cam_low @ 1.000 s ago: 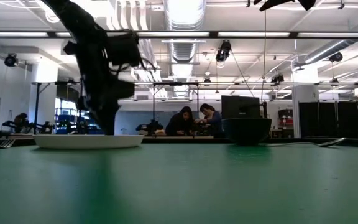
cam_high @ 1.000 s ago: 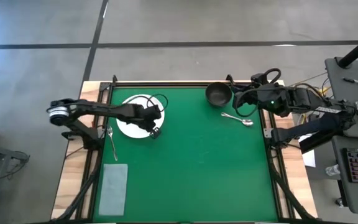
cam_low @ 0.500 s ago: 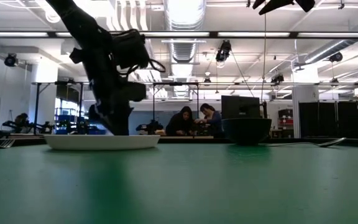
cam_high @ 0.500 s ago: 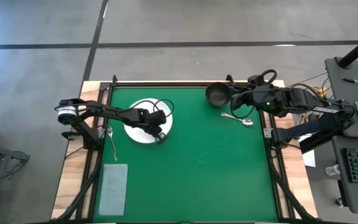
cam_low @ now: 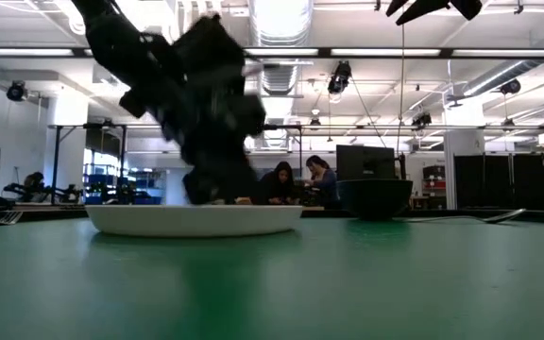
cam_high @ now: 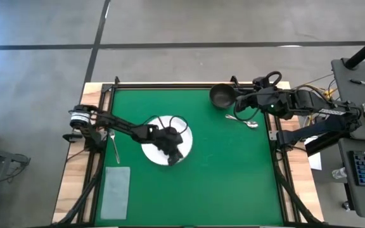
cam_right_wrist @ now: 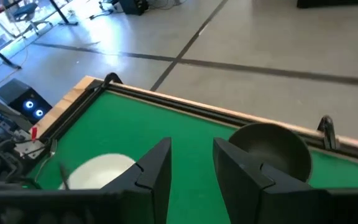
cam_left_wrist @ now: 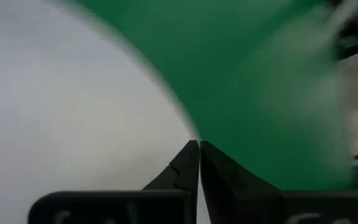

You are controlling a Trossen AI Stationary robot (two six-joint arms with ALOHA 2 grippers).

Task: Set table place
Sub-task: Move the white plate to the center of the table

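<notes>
Pinching plate (cam_high: 160, 147), left gripper (cam_high: 175, 154) closed

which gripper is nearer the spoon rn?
Right. The right gripper hangs open just beside the spoon, near the bowl. The left gripper is far across the table, shut on the plate.

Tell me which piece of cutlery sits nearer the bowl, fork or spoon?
The spoon: it lies just beside the dark bowl near the table's right edge. The fork lies far off by the left edge, above the napkin.

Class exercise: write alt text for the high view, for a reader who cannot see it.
The left gripper pinches the rim of a white plate on a green table. The right gripper hovers open between a dark bowl and a spoon.
</notes>
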